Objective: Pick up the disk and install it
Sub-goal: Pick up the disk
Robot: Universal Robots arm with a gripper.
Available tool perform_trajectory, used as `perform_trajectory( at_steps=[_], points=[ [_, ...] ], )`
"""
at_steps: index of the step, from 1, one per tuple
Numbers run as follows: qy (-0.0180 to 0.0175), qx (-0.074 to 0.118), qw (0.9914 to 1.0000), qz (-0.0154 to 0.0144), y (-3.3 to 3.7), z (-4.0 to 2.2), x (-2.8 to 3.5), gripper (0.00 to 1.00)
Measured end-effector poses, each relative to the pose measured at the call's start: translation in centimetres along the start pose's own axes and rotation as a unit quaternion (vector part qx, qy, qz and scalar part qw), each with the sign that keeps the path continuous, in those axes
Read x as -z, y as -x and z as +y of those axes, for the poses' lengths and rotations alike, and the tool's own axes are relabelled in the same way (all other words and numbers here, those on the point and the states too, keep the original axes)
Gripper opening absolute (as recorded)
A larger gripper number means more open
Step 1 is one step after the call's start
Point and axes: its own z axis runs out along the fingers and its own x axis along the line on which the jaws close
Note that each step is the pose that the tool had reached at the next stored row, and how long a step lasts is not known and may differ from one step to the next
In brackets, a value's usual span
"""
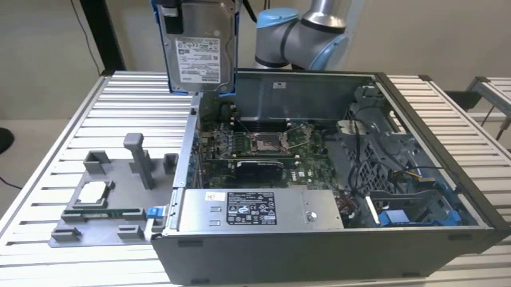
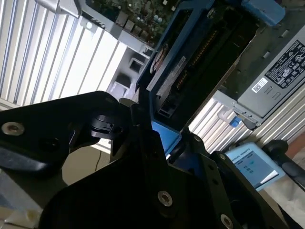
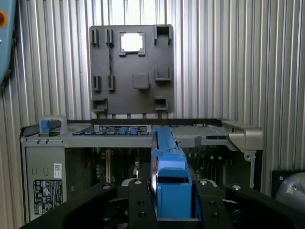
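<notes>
One disk (image 1: 200, 51): hangs upright high over the case's far corner on the exterior view's left, label facing out, touching nothing below it.
Gripper (image 3: 174, 202): pinched onto the blue carrier's end, with a black finger on either side in the first wrist view. Gripping the plastic frame likely spares the metal body.
Height: probably chosen to clear the case (image 1: 335, 254) wall.
Case: lid off, with board (image 1: 264, 146) and blue-trimmed bay (image 1: 411, 212) exposed, so the inside is reachable from above.
Fixture (image 1: 104, 224): grey holder beside the case, with a chip (image 1: 92, 192) sitting on it.
Progress: pick-up looks done, install not yet.
</notes>
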Motion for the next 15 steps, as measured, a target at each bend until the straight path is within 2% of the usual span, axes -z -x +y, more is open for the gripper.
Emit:
perform_trajectory(
  at_steps=[5, 15],
  points=[
    [0.0003, 0.000, 1.00000, 0.0000, -0.12, -2.24, 0.01, 0.00],
    [0.0006, 0.000, 1.00000, 0.0000, -0.47, -6.28, 0.03, 0.00]
  ],
)
